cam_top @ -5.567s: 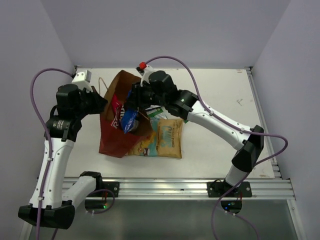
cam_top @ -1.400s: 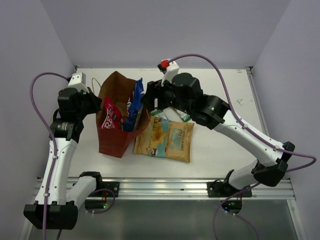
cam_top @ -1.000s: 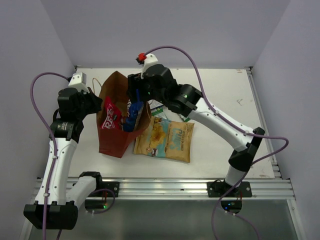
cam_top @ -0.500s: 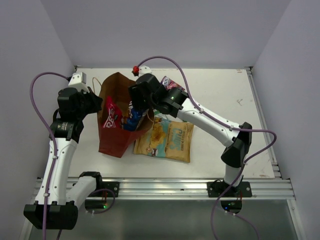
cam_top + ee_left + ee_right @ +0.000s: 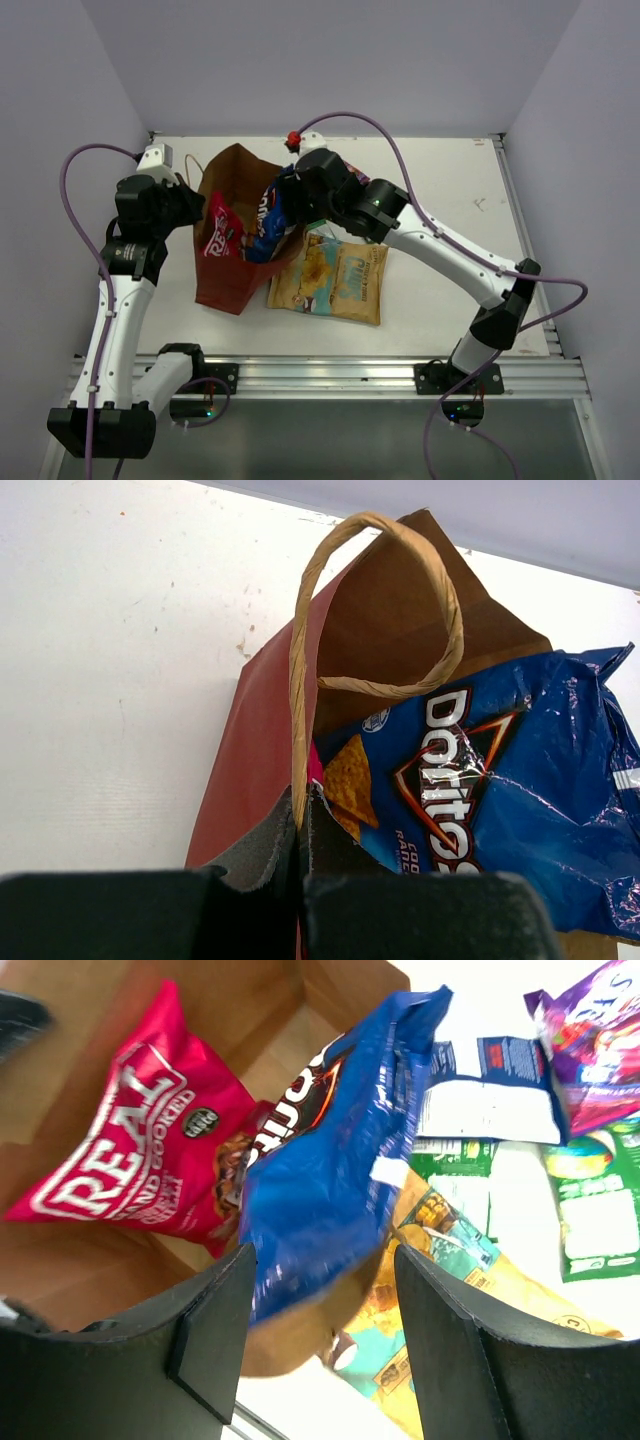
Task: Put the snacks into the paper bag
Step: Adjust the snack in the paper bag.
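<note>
The paper bag (image 5: 222, 275) stands open at the left, brown with red sides. The pink-red "REAL" packet (image 5: 215, 232) sits inside it. The large blue packet (image 5: 268, 212) stands in the bag's mouth, leaning on the right rim. My left gripper (image 5: 193, 205) is shut on the bag's loop handle (image 5: 300, 680) at the left rim. My right gripper (image 5: 330, 1330) is open above the blue packet (image 5: 330, 1160) and the rim, holding nothing. The tan-gold packet (image 5: 335, 280) lies flat to the right of the bag.
Beyond the bag, the right wrist view shows a small purple-pink packet (image 5: 590, 1040), a small dark blue packet (image 5: 495, 1085) and green packets (image 5: 590, 1200) lying on the white table (image 5: 450, 200). Walls close in the table on three sides.
My right gripper has drawn back to the right from over the bag's mouth, and the blue packet stays in the bag. The left arm has moved slightly to the left.
</note>
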